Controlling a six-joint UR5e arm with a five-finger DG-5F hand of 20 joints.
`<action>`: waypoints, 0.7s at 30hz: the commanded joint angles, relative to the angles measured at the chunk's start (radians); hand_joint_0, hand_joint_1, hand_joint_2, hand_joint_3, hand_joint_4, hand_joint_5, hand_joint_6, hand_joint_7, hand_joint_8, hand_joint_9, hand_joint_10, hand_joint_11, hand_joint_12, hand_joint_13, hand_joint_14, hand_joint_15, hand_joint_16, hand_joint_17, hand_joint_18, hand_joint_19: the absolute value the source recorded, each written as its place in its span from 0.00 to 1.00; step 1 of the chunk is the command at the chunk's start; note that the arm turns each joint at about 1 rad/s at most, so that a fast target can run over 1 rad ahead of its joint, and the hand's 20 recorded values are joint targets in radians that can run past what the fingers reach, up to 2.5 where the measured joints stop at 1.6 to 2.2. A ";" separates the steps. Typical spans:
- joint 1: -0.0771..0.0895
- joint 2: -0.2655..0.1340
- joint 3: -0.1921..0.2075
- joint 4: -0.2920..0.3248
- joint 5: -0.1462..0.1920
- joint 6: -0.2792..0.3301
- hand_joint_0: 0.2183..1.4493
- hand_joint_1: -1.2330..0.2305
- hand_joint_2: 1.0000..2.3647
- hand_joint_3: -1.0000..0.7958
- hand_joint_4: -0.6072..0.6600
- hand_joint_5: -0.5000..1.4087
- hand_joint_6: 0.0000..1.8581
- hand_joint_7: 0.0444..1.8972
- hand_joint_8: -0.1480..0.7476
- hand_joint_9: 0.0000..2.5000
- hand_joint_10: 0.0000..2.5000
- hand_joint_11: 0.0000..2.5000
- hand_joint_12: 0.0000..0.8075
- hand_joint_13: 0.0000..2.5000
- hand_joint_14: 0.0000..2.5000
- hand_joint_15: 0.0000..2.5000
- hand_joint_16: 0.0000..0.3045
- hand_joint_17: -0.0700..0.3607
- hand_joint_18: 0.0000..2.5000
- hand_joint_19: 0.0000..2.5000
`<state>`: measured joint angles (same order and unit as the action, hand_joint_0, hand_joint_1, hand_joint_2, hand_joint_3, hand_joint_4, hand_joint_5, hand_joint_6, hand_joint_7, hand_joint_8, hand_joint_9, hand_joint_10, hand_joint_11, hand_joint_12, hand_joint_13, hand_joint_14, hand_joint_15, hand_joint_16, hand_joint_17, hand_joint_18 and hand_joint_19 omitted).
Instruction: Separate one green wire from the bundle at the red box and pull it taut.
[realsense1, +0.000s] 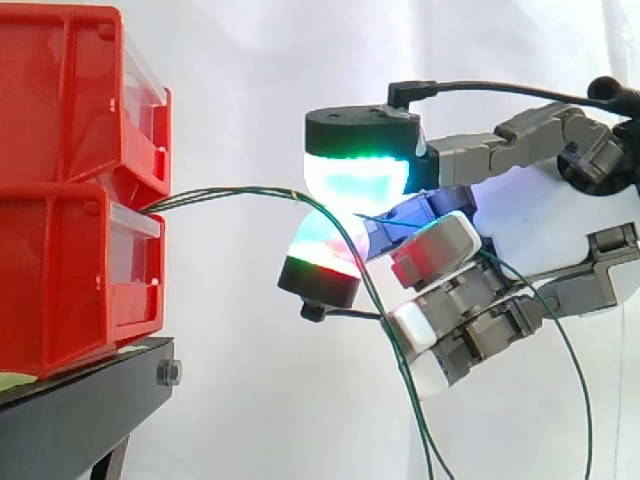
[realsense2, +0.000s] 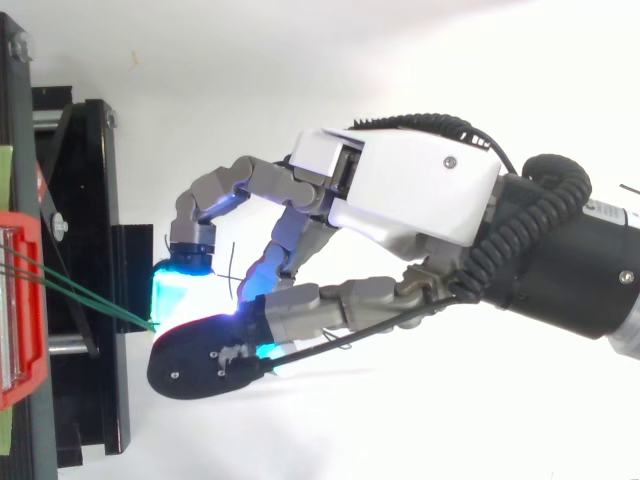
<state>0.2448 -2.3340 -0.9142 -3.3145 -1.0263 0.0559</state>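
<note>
Thin green wires (realsense1: 230, 193) come out between the two stacked red bins and run nearly level to the right, into my hand (realsense1: 525, 210). A cyan-green glowing pad (realsense1: 355, 175) presses from above and a red-green pad (realsense1: 325, 250) from below, pinching the wires between them. How many strands are caught I cannot tell. Past the pinch the wires drop slack toward the bottom edge. From above, two green wires (realsense2: 90, 295) fan from the red box (realsense2: 25, 300) and meet at the pads of the hand (realsense2: 410, 190).
The lower red bin (realsense1: 60, 280) and upper red bin (realsense1: 60, 100) sit on a black stand (realsense1: 80, 410) at the left. A loose green wire loop (realsense1: 575, 380) hangs under the hand. A white curtain lies behind.
</note>
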 joint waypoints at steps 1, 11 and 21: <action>0.001 0.001 0.000 0.001 -0.001 -0.002 0.33 0.34 0.02 0.44 0.55 0.18 0.48 0.55 0.48 0.56 0.01 0.47 0.43 0.48 0.01 0.32 0.16 0.42 0.34 0.22; -0.001 -0.001 0.000 0.001 -0.003 -0.001 0.34 0.35 0.01 0.42 0.56 0.18 0.48 0.54 0.46 0.57 0.01 0.56 0.41 0.57 0.01 0.49 0.16 0.42 0.35 0.24; -0.004 -0.001 0.006 -0.003 -0.003 0.002 0.35 0.35 0.01 0.40 0.56 0.18 0.48 0.53 0.46 0.58 0.01 0.64 0.37 0.62 0.11 0.67 0.16 0.42 0.43 0.36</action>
<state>0.2414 -2.3341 -0.9109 -3.3160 -1.0293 0.0579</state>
